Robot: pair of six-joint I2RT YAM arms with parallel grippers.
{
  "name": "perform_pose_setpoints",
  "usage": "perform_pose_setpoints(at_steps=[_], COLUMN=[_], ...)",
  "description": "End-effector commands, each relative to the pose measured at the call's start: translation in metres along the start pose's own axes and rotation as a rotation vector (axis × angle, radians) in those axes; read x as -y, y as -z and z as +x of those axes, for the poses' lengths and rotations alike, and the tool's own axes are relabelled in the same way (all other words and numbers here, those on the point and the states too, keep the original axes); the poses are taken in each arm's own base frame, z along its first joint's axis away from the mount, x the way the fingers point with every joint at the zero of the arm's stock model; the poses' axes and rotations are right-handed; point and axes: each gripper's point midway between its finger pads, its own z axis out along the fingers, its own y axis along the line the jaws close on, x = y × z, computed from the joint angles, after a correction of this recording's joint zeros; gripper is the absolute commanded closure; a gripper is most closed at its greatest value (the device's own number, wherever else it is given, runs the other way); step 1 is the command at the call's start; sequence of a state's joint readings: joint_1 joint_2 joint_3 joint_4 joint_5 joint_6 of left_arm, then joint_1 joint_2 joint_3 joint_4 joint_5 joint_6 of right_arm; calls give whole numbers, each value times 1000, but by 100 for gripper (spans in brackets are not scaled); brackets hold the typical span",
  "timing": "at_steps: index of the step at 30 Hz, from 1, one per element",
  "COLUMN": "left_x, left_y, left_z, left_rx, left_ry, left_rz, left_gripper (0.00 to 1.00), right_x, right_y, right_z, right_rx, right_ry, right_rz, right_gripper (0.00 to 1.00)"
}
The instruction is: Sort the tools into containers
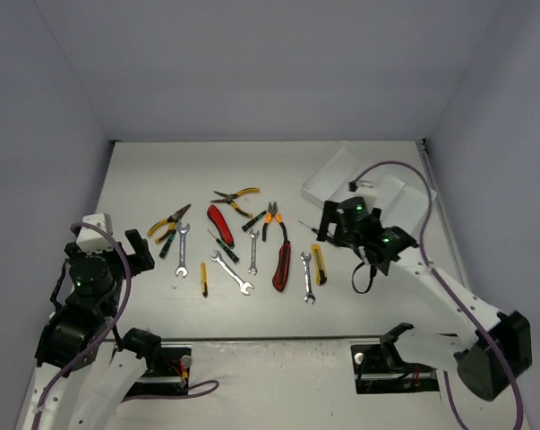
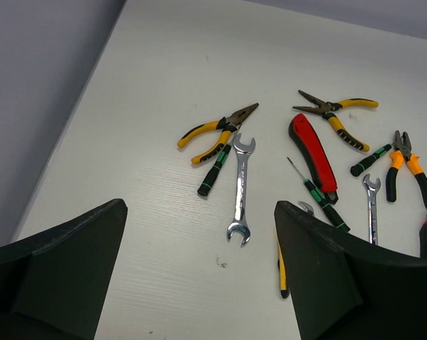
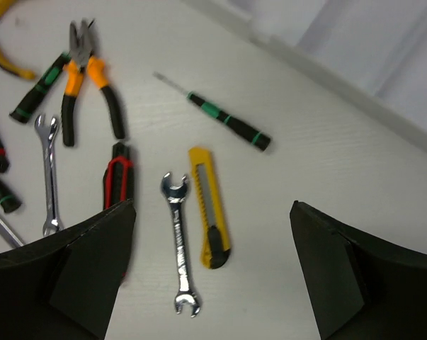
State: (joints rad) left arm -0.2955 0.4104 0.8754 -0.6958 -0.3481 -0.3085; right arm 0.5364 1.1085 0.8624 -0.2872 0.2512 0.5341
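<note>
Several tools lie loose on the white table. In the top view these are yellow pliers (image 1: 168, 221), a red knife (image 1: 220, 221), orange pliers (image 1: 271, 219), a red-black knife (image 1: 281, 264), wrenches and screwdrivers. The white tray (image 1: 341, 175) stands at the back right, its compartments not discernible. My left gripper (image 1: 140, 246) is open and empty, left of the tools; its view shows a wrench (image 2: 240, 190) ahead of it. My right gripper (image 1: 328, 228) is open and empty, above a wrench (image 3: 179, 241) and a yellow knife (image 3: 209, 205), with a screwdriver (image 3: 224, 120) beyond.
Grey walls close the table at the back and both sides. The tray's near edge (image 3: 355, 42) shows at the top right of the right wrist view. A small yellow knife (image 2: 281, 265) lies by my left gripper's right finger (image 2: 340, 276).
</note>
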Motion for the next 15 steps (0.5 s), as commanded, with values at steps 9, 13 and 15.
perform_pose_setpoints(at_steps=[9,13,15], left_x=[2,1,2], left_y=[-5,-4,-5], left_z=[-7,-7,-6], left_rx=[66,73,68], left_ry=[39,42,41], left_rz=[4,6,8], left_gripper=[17,17,17], right_x=[-102,-123,-127], right_y=[-60,-76,-81], right_z=[81,99,105], right_rx=[-101,-139,-153], right_ry=[-19,16,17], right_rz=[59,46,42], right_gripper=[29,30,30])
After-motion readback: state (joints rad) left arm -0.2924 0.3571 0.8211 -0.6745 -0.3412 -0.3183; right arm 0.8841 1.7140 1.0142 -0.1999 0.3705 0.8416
